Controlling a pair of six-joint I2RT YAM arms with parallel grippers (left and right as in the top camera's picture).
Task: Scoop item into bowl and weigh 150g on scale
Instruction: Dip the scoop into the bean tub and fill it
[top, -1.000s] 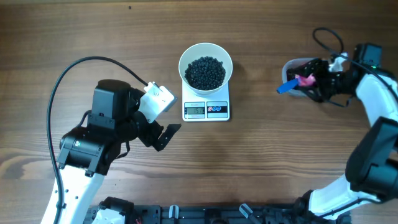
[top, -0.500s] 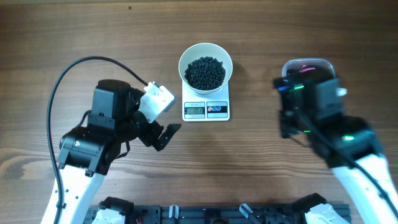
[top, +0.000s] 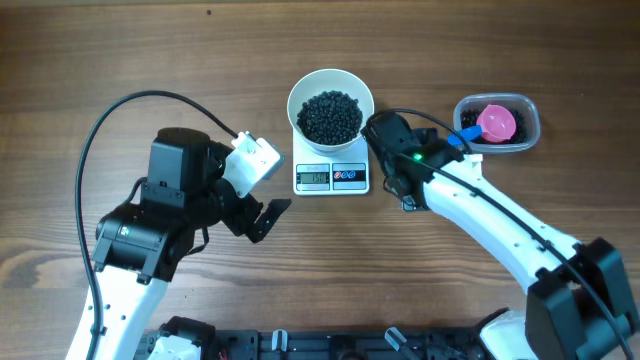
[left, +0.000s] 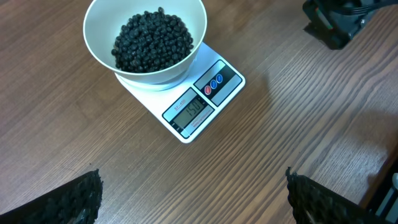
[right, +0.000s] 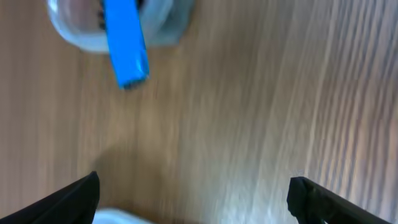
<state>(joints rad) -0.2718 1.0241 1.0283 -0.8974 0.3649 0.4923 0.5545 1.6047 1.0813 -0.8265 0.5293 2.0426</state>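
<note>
R arm came from tub to scale; weighing prob. done.
Left gripper (top: 263, 216), lower left, right gripper (right: 193, 199), centre: open, empty. Beads (top: 331, 116) in bowl (top: 296, 100) on scale (top: 332, 178), upper centre; scoop (top: 496, 123) in tub (top: 531, 136), upper right.

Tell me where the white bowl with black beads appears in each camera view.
Overhead: the bowl is top centre, on the scale.
Left wrist: bowl top left, cut by the top edge.
Right wrist: just the bowl's rim, bottom edge, left of centre.
Shared landmark: the scale under the bowl, in the first two.
</note>
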